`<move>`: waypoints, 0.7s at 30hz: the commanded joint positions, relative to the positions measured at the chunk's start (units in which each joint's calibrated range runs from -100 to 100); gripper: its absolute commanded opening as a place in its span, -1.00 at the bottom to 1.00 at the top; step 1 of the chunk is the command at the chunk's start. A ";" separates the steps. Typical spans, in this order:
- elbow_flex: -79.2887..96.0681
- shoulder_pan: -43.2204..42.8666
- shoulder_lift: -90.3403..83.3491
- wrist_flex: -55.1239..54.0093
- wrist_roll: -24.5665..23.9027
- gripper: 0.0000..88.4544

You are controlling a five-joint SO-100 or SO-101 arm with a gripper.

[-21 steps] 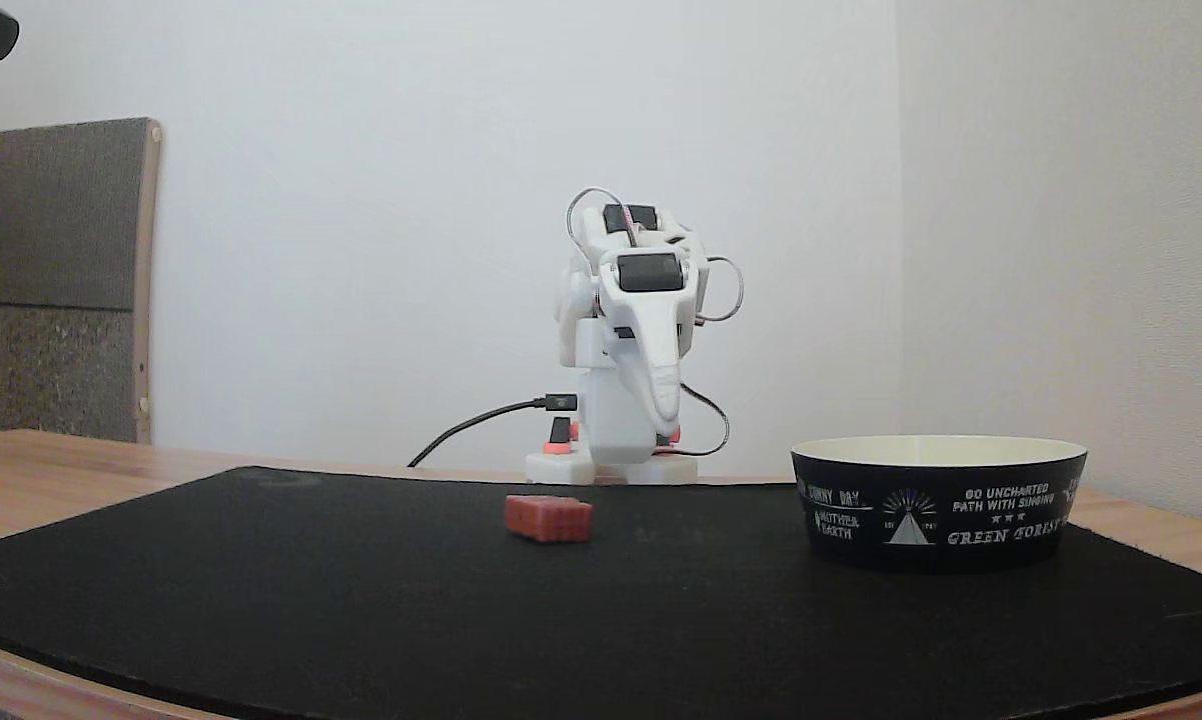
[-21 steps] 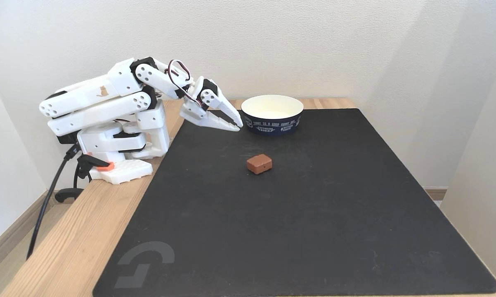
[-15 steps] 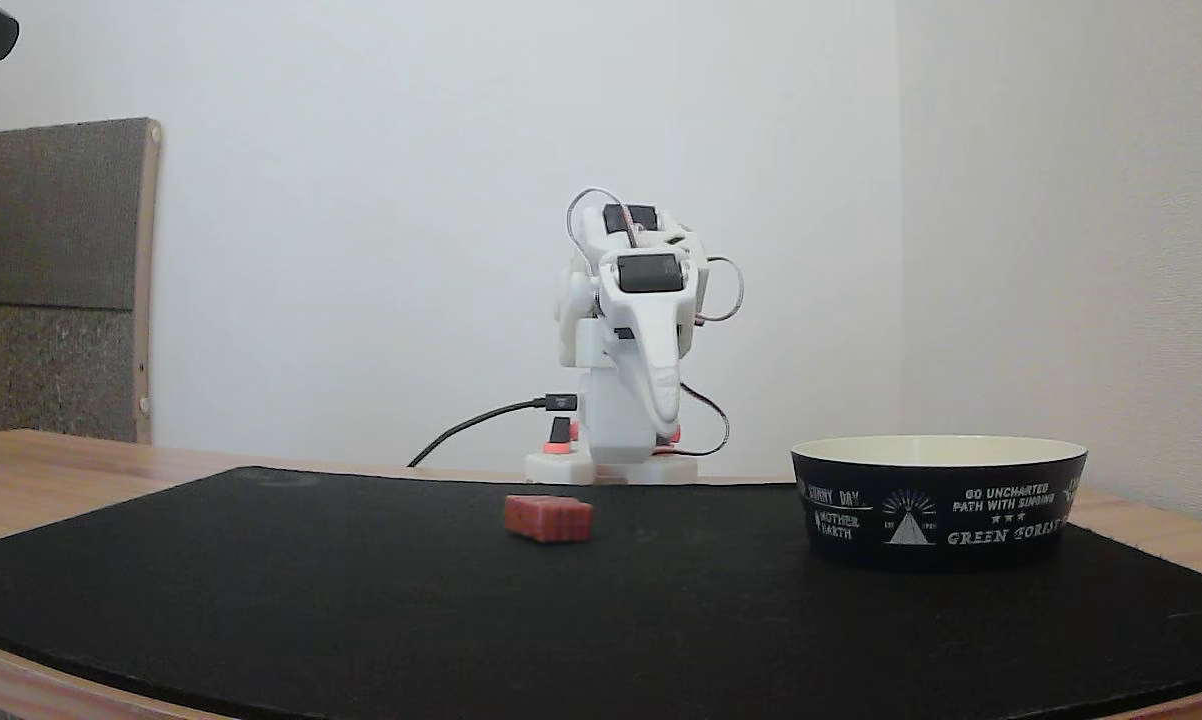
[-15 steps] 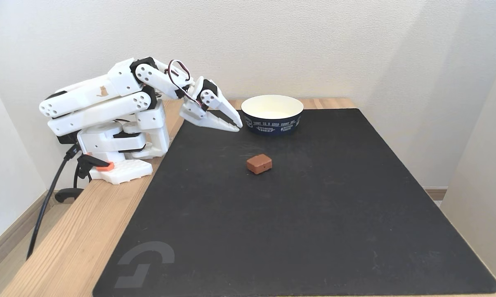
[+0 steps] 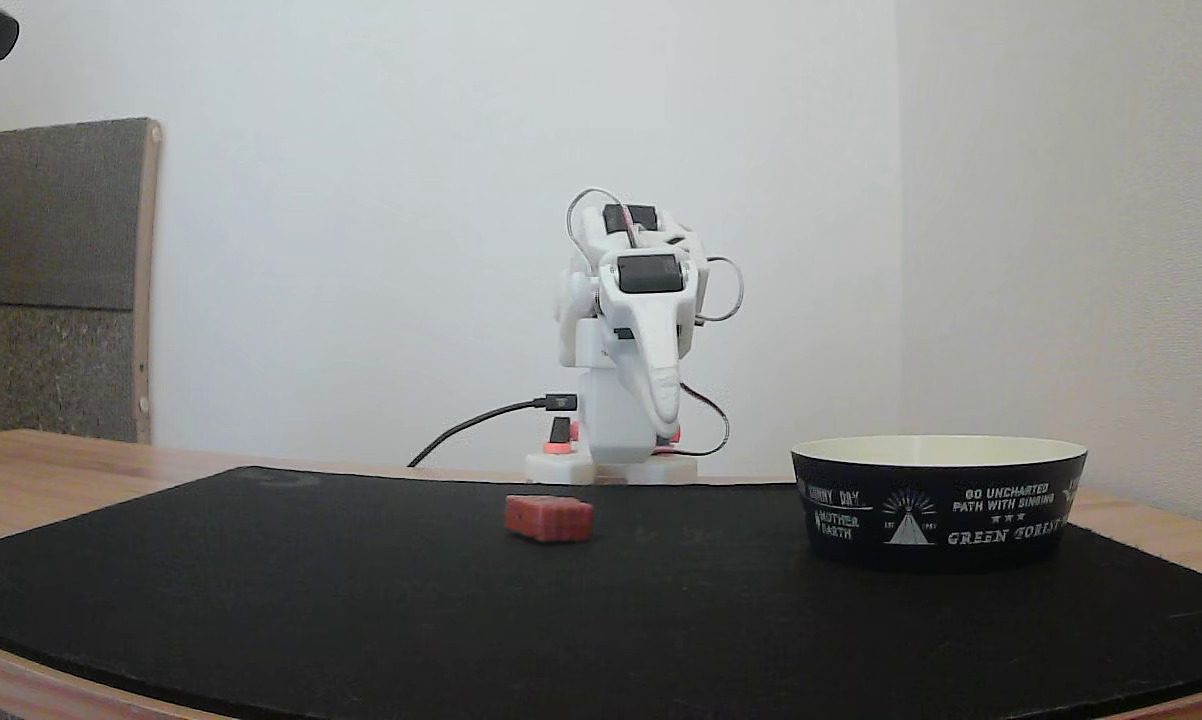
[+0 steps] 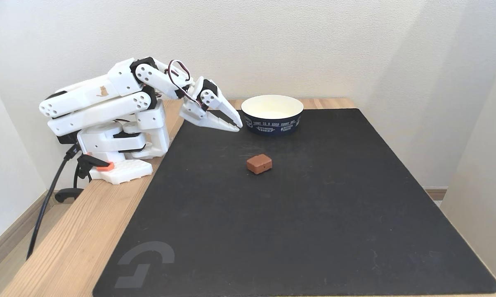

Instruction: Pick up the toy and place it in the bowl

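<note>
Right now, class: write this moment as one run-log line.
gripper: shut, empty, raised beside bowl | toy: on black mat, untouched | bowl: empty | stage: pick not started

Bowl (image 5: pixel 938 505) outer wall, white lettering: "SUNNY DAY", "MOTHER EARTH", "GO UNCHARTED PATH WITH SINGING", "GREEN FOREST", round a triangle emblem. Other fixed view, same bowl (image 6: pixel 272 121): "TODAY IS A GOOD SUNNY DAY"; lower line too small.

Hidden and cut off

The mat (image 6: pixel 297 214) and surface (image 6: pixel 66 231) run off the bottom edge in a fixed view; the bowl (image 5: pixel 936 500) lettering curves out of sight at its sides.
</note>
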 commanded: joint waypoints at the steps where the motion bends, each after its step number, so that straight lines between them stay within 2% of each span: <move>1: 0.69 -0.30 -0.58 0.20 -0.24 -0.92; 21: 0.69 -0.30 -0.58 0.12 -0.08 -0.89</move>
